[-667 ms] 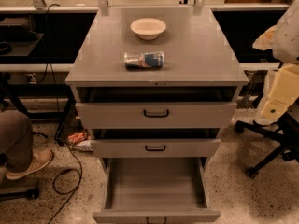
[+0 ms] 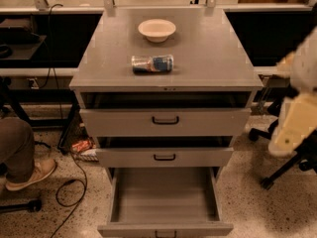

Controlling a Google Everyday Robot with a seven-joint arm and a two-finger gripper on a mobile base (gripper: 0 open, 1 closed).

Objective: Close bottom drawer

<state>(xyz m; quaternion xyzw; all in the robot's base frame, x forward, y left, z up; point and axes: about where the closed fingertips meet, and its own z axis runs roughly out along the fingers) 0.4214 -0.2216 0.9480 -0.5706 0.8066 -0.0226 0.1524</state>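
Observation:
The grey metal cabinet point(image 2: 168, 48) has three drawers. The bottom drawer point(image 2: 163, 195) is pulled far out, its deep empty tray showing and its narrow front panel point(image 2: 166, 229) at the lower edge of the view. The middle drawer point(image 2: 164, 157) and the top drawer point(image 2: 165, 121) stand slightly out, each with a small black loop handle. My gripper point(image 2: 291, 128), a blurred cream-coloured part of the arm, hangs at the right edge, beside the cabinet at about top-drawer height and apart from it.
A white bowl point(image 2: 156, 29) and a lying can point(image 2: 152, 64) rest on the cabinet top. A person's leg and shoe point(image 2: 25, 167) are at the left, with a black cable point(image 2: 69, 187) on the floor. Black chair legs point(image 2: 287, 167) stand at the right.
The cream arm at the right has shifted slightly downward and looks blurred. The drawers, bowl and can have not moved.

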